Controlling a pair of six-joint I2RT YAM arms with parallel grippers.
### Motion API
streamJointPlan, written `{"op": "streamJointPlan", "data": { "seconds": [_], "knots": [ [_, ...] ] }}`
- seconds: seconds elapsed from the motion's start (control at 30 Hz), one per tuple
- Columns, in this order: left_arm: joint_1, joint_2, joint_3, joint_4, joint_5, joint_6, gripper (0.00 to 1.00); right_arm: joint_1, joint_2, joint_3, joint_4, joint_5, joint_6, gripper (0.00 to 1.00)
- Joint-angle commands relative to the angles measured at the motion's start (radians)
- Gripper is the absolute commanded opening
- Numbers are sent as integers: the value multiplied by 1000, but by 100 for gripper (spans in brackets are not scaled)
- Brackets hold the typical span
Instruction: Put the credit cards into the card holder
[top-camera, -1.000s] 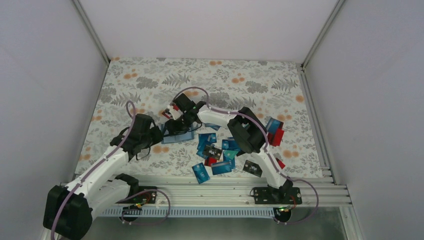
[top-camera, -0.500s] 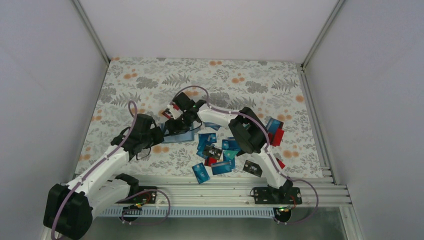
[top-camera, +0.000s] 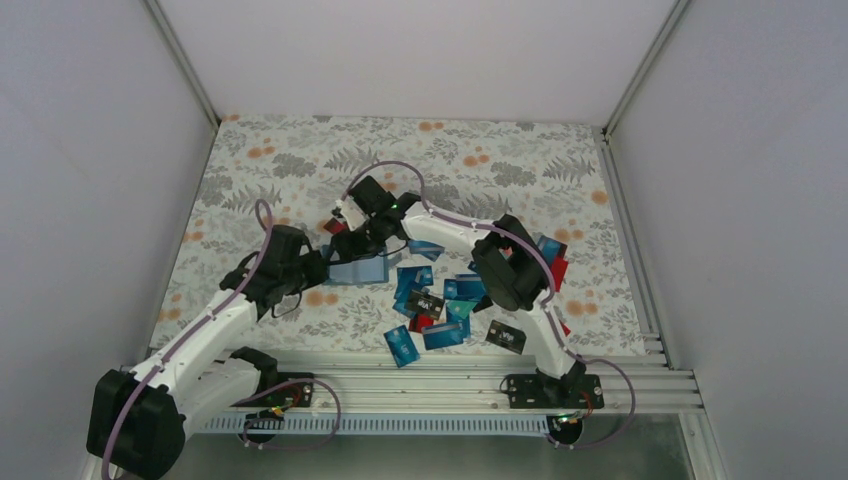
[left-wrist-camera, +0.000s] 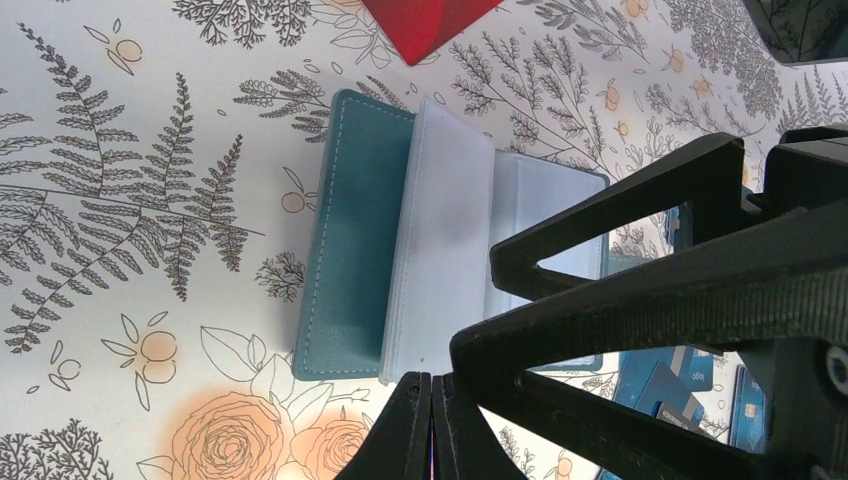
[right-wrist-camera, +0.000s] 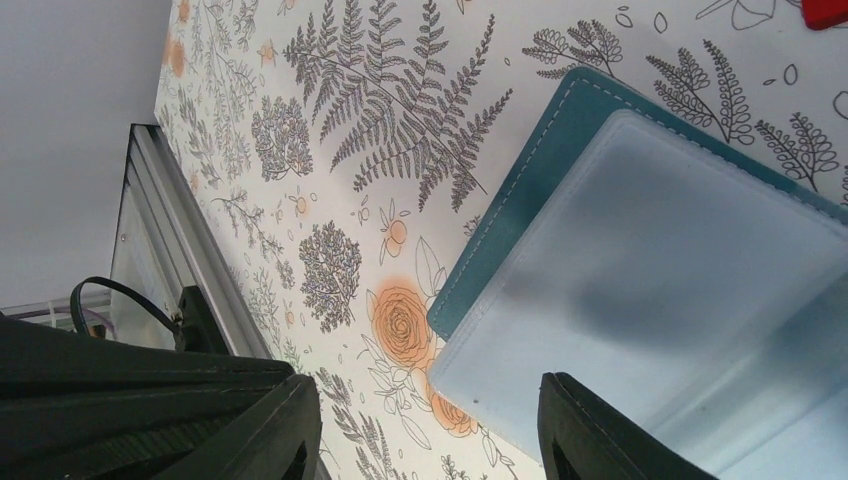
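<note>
Floral tablecloth (top-camera: 300, 160): found card holder (top-camera: 358, 270) spread open left of credit cards (top-camera: 430, 305). Noted right gripper (right-wrist-camera: 428, 425) drawn back above it since a moment earlier, fingers apart, empty; left gripper (left-wrist-camera: 432, 400) pinched together alongside. Judged loading unstarted.

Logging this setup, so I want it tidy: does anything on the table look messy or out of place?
Yes. The credit cards lie in a loose, overlapping heap at odd angles, right of the open card holder. One red card sits apart on its far side.
</note>
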Motion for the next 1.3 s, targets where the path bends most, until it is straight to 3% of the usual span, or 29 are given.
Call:
{"op": "streamJointPlan", "data": {
  "seconds": [0.0,0.27,0.5,0.77,0.97,1.27],
  "knots": [
    [-3,-6,32,-1,13,11,2,7,-63,-23,-17,23,-21,55],
    [-38,-19,25,2,80,24,3,3,-187,-133,-33,108,-30,55],
    [-108,-37,-40,47,207,39,6,4,-452,-470,4,184,34,57],
    [-252,29,-82,135,267,37,7,28,-787,-874,90,137,294,59],
    [-367,161,-56,200,248,30,7,119,-953,-1094,169,164,507,61],
    [-509,336,1,237,206,14,6,228,-962,-1248,339,191,693,60]
  ]
}}
